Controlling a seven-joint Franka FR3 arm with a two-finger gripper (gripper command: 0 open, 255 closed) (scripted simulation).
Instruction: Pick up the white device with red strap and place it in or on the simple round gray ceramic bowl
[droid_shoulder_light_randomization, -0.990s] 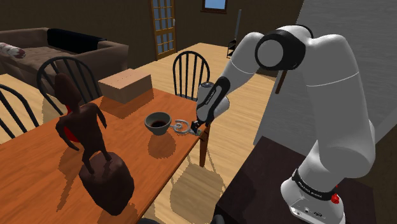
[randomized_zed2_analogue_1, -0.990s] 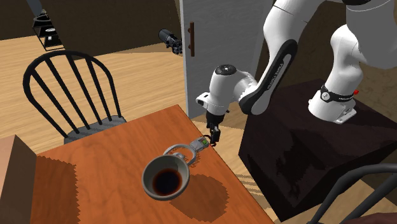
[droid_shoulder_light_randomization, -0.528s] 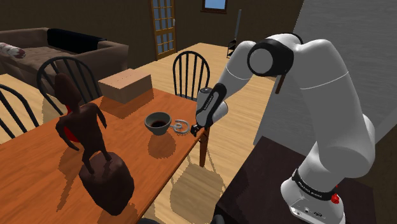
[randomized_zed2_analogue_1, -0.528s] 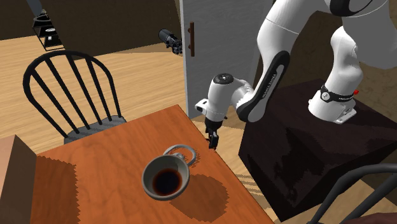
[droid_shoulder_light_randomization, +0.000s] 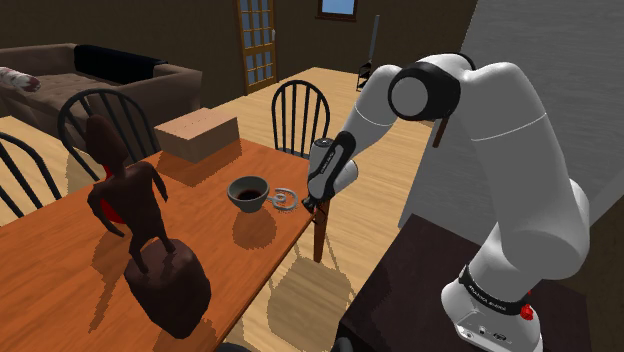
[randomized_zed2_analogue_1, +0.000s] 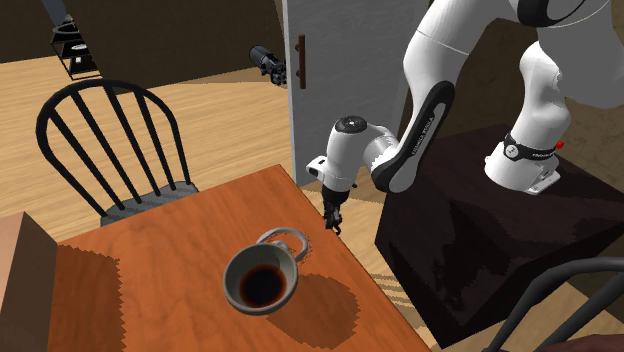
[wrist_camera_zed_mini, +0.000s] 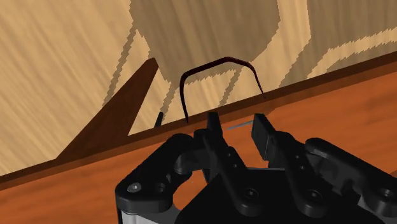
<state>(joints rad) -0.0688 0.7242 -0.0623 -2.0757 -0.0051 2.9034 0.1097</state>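
Grey bowl (randomized_zed2_analogue_1: 230, 290), dark inside, with the device (randomized_zed2_analogue_1: 287, 238) lying just beside it.

You see a reddish-brown wooden table (droid_shoulder_light_randomization: 60, 255) with a smooth, grained top. The round gray bowl (droid_shoulder_light_randomization: 248, 192) on it looks matt and ceramic-like. The looped silvery-grey device (randomized_zed2_analogue_1: 285, 240) has a smooth sheen. The black fingers (wrist_camera_zed_mini: 262, 133) look matt, and the floor (droid_shoulder_light_randomization: 365, 225) is pale wood.

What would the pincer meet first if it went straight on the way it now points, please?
The pincer would likely meet the table top right at its edge, though depth is unclear.
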